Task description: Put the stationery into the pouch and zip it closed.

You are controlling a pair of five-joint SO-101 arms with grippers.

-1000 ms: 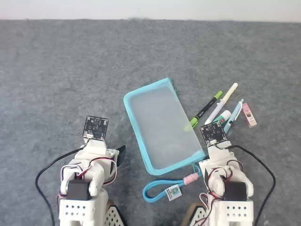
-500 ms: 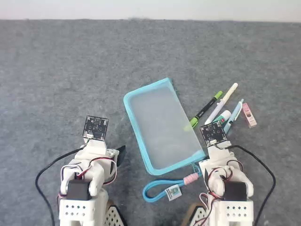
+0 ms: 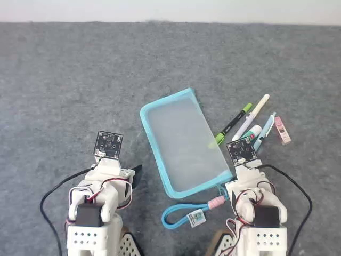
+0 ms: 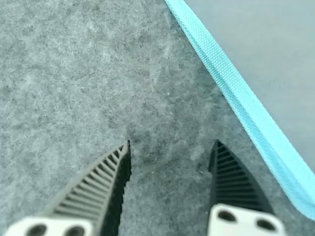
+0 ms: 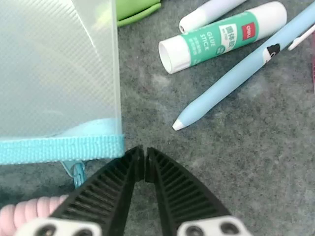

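The left end effector (image 4: 172, 143) is partly open beside the translucent blue-edged pouch (image 3: 184, 141). The right end effector (image 5: 145, 150) is pinching together, empty.

Grey felt-like table covering (image 3: 80, 80) with a fuzzy nap, pale wall strip (image 3: 170, 10) along its far edge

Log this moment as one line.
pouch: lying flat | glue, pen: outside pouch | left gripper: open, empty | right gripper: shut, empty

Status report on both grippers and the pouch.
Left gripper open beside pouch. Right gripper shut, empty, at pouch corner. Glue stick, blue pen outside pouch. Strap loop near right arm.
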